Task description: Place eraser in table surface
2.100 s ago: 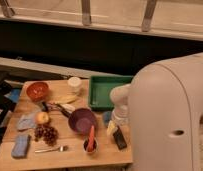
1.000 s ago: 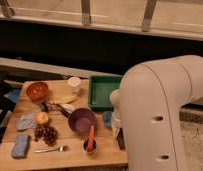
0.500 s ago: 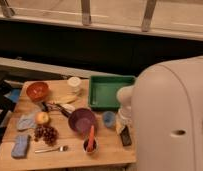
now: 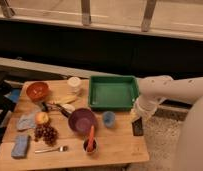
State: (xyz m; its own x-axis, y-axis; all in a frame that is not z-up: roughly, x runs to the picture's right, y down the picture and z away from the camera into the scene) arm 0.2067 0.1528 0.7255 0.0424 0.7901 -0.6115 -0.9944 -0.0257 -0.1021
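Observation:
The small black block at the right edge of the tan wooden table surface, just right of the blue cup, is part of my gripper. My gripper hangs from the white arm that reaches in from the right. It is in the air above the table.
A green tray stands at the back right. A purple bowl, a small cup with a carrot, a fork, grapes, an apple, a blue sponge pad, an orange bowl and a white cup fill the left and middle.
The white arm, which covered much of the right side, now covers less, so the whole tray and the table's right edge show. The gripper stays at the table's right side.

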